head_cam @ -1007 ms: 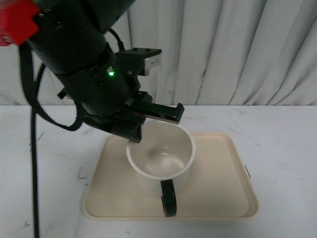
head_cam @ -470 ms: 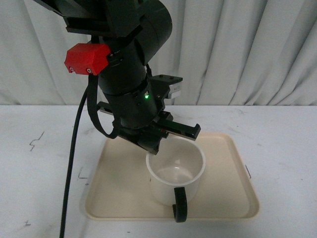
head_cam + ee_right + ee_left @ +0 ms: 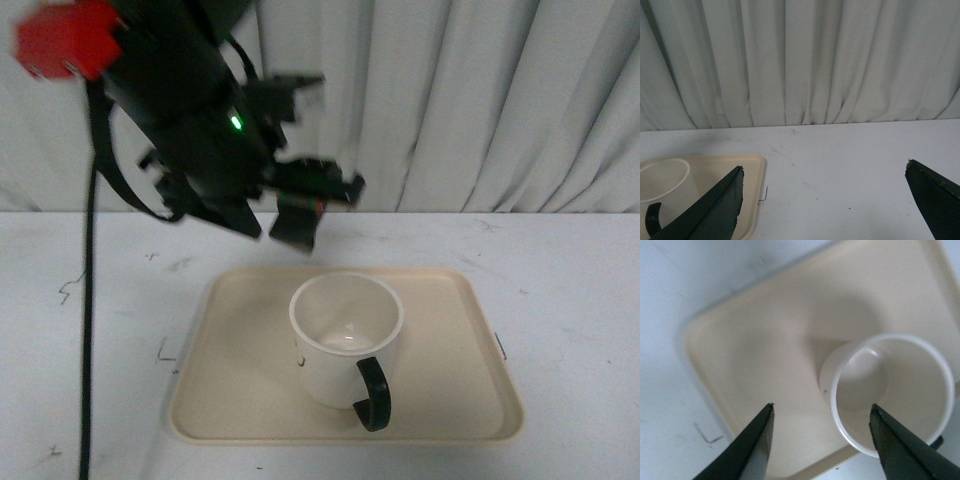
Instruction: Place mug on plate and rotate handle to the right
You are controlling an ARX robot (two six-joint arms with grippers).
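The cream-white mug (image 3: 345, 340) stands upright on the beige plate (image 3: 230, 380), near its middle. Its black handle (image 3: 373, 393) points toward the front and a little right. My left gripper (image 3: 300, 205) is open and empty, raised above the plate's back edge, clear of the mug. In the left wrist view the mug (image 3: 890, 395) sits on the plate (image 3: 765, 355) beyond my open left gripper (image 3: 822, 412). In the right wrist view my right gripper (image 3: 825, 172) is open over the bare table, with the mug (image 3: 662, 185), handle (image 3: 651, 217) and plate (image 3: 747, 165) off to one side.
The white table (image 3: 570, 280) carries small black marks beside the plate (image 3: 165, 350). A grey pleated curtain (image 3: 480, 100) hangs behind the table. A black cable (image 3: 88, 330) drops from my left arm down the left side.
My left gripper has let go of the mug's rim and lifted up and back to the left. The mug now stands free, its handle turned slightly rightward.
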